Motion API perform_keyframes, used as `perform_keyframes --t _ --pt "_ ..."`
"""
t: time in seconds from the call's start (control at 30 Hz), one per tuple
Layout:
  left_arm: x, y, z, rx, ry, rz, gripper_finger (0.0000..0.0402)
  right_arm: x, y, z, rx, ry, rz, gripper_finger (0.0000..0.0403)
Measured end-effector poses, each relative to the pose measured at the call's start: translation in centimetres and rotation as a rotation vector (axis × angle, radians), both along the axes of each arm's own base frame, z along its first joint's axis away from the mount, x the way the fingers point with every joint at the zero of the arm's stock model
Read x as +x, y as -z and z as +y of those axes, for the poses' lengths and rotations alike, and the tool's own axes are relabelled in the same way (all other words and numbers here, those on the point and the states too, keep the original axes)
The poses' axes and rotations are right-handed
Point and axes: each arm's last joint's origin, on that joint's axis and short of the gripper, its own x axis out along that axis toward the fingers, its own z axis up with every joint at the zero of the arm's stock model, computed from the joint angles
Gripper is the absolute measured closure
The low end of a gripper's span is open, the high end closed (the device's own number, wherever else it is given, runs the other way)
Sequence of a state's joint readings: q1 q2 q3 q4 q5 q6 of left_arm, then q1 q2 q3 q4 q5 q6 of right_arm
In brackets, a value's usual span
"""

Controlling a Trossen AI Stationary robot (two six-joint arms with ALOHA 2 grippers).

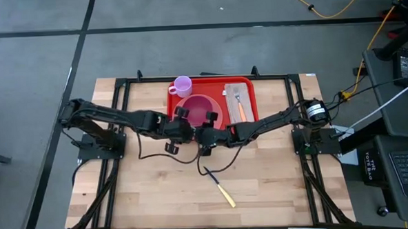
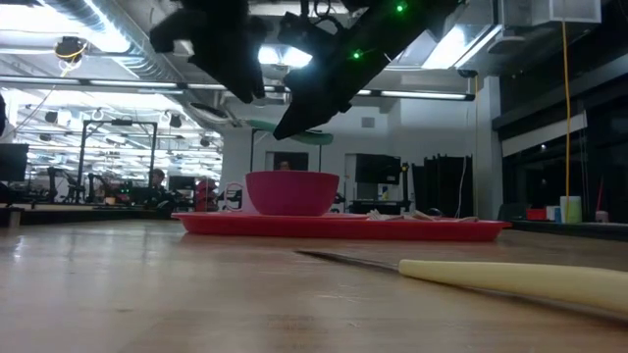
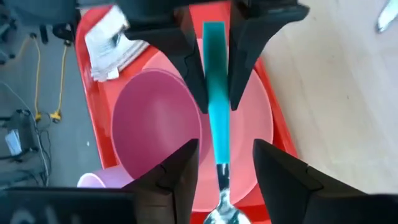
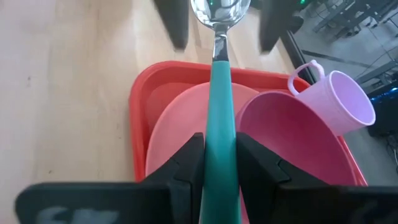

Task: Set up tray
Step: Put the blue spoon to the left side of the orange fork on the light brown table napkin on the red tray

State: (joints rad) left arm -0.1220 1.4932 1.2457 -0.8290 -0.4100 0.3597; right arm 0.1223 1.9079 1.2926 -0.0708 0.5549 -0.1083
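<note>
A: Where was the bright red rectangular plastic tray (image 1: 213,88)?

B: At the table's far edge. Above its near rim, the right gripper (image 4: 217,155) clamped a teal-handled metal spoon (image 4: 219,118); the left gripper (image 3: 225,163) stood released around it.

A: Best lower it gently, clear of the pink bowl (image 4: 292,140).

Readable text: "TOTE" on the black bag beside the laptop, in the high view.
Napkin (image 3: 109,40) on the tray: possibly faint print, too blurred to read.

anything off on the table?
Yes: a yellow-handled knife lies askew on bare wood near the front, apart from the tray. The right gripper holds a teal spoon between the left gripper's open jaws.
</note>
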Motion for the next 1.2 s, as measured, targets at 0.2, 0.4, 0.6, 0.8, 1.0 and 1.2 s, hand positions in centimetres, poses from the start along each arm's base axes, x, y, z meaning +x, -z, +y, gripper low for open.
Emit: perform_keyframes --t 0.2,0.4,0.6,0.8,1.0,1.2 --pt "-1.3 -1.7 -0.8 -0.012 0.027 -0.062 0.0257 -0.1 0.1 0.0 0.002 -0.002 0.018 0.0321" --pt "-3.1 -2.7 -0.6 -0.068 -0.036 -0.174 0.0304 -0.3 0.1 0.0 0.002 -0.006 0.032 0.0321" --pt "-5.4 -0.4 -0.4 -0.143 -0.034 -0.354 0.0365 -0.4 0.2 0.1 0.043 -0.028 0.043 0.0321" --pt "-8.0 1.6 -0.7 -0.229 0.061 -0.552 0.0399 -0.4 0.3 -0.1 0.044 -0.024 0.056 0.0322" --pt "-10.4 3.3 -1.0 -0.309 0.149 -0.713 0.04 -0.3 0.2 -1.6 0.05 0.018 0.041 0.0322" --pt "-11.9 4.6 -1.1 -0.342 0.212 -0.787 0.0397 -0.2 0.0 -3.1 0.08 0.08 0.009 0.0322"
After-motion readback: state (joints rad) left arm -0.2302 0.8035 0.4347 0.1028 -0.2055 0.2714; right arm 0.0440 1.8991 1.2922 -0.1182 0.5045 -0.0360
